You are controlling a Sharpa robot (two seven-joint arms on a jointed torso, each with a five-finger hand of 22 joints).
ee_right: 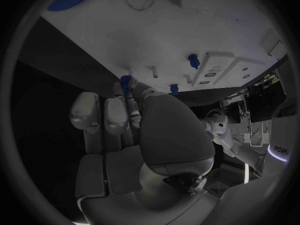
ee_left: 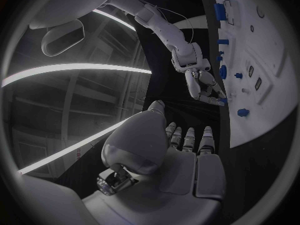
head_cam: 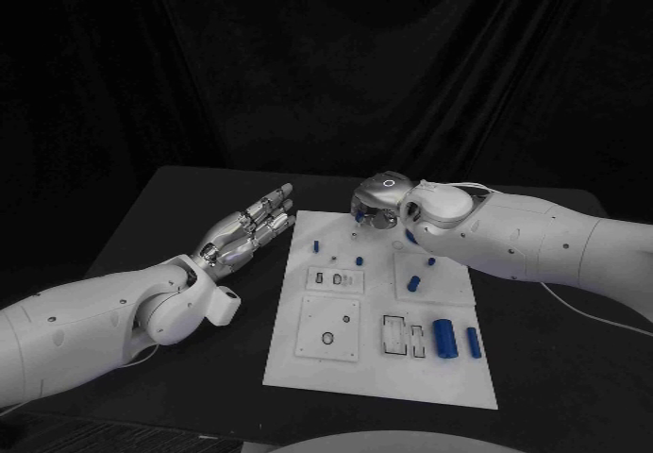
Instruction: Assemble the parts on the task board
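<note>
Now the left hand (head_cam: 252,229) hovers flat, fingers spread, holding nothing, just beside the white plastic task board (head_cam: 388,377) on the black table (head_cam: 163,203). Over its far edge, the right hand (head_cam: 385,200) curls around a small blue peg (head_cam: 359,217); whether it grips, I cannot tell. Likely a brief grasp: next, release it in place.

Right hand (head_cam: 382,203) hides far board (head_cam: 388,377) edge; grip on blue part (ee_right: 125,81) unclear
</note>
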